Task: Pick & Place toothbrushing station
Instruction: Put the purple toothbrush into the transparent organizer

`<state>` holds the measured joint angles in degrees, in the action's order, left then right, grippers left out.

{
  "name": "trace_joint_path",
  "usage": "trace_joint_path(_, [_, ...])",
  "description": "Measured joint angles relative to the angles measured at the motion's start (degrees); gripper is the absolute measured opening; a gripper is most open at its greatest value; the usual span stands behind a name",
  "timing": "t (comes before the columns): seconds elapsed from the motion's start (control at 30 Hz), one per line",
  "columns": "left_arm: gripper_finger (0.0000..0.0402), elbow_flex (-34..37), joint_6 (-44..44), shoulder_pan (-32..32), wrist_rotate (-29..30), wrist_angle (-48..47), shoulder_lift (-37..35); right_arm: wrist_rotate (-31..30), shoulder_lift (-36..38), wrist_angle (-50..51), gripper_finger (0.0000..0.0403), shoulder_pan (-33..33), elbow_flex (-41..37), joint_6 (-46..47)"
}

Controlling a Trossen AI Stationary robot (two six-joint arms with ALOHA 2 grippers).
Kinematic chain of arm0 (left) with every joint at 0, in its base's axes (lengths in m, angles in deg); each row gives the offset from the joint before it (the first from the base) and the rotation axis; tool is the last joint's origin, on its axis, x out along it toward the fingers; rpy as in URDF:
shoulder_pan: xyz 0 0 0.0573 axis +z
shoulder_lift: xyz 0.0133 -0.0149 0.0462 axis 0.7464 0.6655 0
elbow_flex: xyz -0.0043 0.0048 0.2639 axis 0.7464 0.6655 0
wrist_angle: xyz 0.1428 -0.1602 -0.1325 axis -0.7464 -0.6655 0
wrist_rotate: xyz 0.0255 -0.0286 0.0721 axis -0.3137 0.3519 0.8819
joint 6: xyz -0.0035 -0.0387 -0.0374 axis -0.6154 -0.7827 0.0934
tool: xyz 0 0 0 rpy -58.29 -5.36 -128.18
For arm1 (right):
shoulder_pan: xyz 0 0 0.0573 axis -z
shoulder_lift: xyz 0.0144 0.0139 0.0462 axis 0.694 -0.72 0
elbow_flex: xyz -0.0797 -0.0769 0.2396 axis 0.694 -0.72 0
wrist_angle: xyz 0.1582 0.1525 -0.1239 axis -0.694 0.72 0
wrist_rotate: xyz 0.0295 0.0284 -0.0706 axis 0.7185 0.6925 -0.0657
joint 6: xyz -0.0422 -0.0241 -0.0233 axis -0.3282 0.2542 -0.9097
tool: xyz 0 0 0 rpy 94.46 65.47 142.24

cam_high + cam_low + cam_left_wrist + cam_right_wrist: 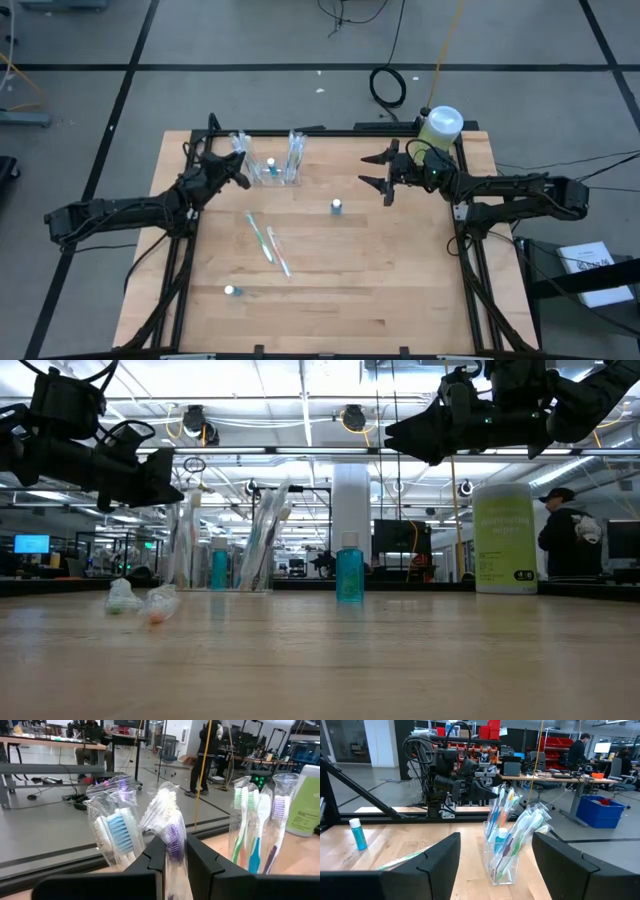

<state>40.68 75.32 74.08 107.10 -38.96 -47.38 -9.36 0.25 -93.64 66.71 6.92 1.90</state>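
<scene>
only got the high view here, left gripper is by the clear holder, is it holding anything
Observer: Yes. The left wrist view shows the left gripper pinching a wrapped purple-bristled toothbrush that stands in the toothbrushing station.
Operator: right one doing anything
Observer: The right gripper is open and empty, aimed at the station from across the table.
Operator: what's that small thing mid table
Observer: In the low view it is a small blue bottle, standing upright.

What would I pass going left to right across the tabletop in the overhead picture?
Left gripper → clear toothbrush holder → small blue bottle → right gripper → green bottle with white cap.
</scene>
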Motion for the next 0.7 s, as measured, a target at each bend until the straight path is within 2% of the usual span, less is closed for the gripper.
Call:
trace_joint_path(0.4, [0.0040,-0.24,-5.15,0.02,2.36,-6.99,-0.09,0.15,0.00,0.00,0.0242,0.00,0.00,0.09])
trace_joint_path(0.57, [0.0045,-0.13,-6.07,0.00,2.74,-5.76,-0.04,0.17,0.00,0.00,0.0242,0.00,0.00,0.11])
trace_joint_path(0.7, [0.0068,-0.04,-6.03,0.00,2.67,-2.31,0.02,0.17,0.00,0.00,0.0242,0.00,0.00,0.11])
